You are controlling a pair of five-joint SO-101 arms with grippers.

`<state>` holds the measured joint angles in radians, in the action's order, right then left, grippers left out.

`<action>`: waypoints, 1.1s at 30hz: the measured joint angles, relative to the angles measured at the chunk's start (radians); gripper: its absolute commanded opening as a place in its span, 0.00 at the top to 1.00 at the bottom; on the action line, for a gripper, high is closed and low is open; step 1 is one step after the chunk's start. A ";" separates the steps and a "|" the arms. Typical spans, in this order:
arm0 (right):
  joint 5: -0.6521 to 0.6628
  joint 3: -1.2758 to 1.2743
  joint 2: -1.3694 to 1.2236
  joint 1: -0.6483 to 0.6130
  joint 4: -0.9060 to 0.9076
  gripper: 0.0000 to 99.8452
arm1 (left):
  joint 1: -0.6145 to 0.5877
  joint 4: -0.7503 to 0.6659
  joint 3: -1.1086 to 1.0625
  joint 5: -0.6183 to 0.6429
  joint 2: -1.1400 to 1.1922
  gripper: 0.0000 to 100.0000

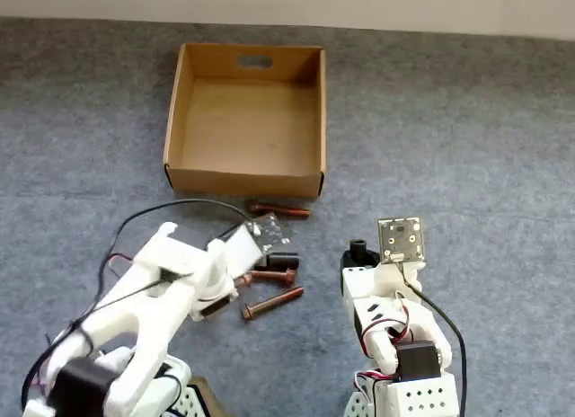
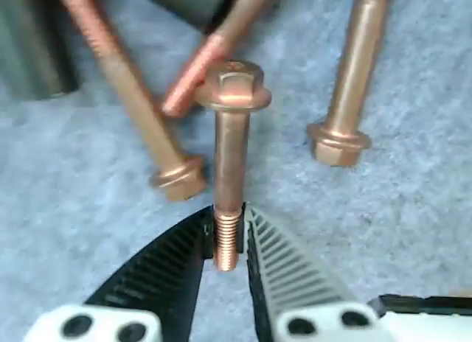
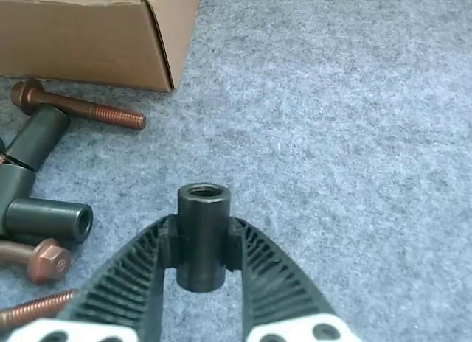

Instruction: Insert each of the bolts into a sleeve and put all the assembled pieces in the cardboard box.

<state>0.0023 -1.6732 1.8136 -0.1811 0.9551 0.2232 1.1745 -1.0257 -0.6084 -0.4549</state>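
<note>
Partly hidden: bolt point(image 2: 231, 154) threads, sleeve point(image 3: 201, 228) sides.

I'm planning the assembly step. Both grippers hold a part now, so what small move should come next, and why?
Probably set the bolt down with the left gripper and regrip it nearer the head to free the threaded end for the sleeve. The left is shut on the bolt's threaded end, the right grips the sleeve with its bore unobstructed, and the two parts are apart.
</note>
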 measured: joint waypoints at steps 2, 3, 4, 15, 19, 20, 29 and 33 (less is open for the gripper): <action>0.000 0.000 0.000 0.000 0.000 0.99 | -0.008 0.069 0.000 0.000 -0.084 0.99; 0.000 0.000 0.000 0.000 0.000 0.99 | -0.005 0.101 0.000 0.000 -0.127 0.99; 0.000 0.000 0.000 0.000 0.000 0.99 | -0.002 0.132 0.000 0.000 -0.172 0.99; 0.000 0.000 0.000 0.000 0.000 0.99 | -0.212 0.170 -0.187 -0.003 -0.563 0.99; 0.000 0.000 0.000 0.000 0.000 0.99 | -0.374 0.014 -0.330 0.000 -0.609 0.99; 0.000 0.000 0.000 0.000 0.000 0.99 | -0.387 -0.023 -0.362 0.000 -0.609 0.99; 0.000 0.000 0.000 0.000 0.000 0.99 | -0.400 -0.095 -0.353 0.048 -0.454 0.85; 0.000 0.000 0.000 0.000 0.000 0.99 | -0.400 -0.095 -0.264 0.080 -0.318 0.85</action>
<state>0.0023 -1.6732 1.8136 -0.1811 0.9551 -0.1772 1.0794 -1.2896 -0.5286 -0.7725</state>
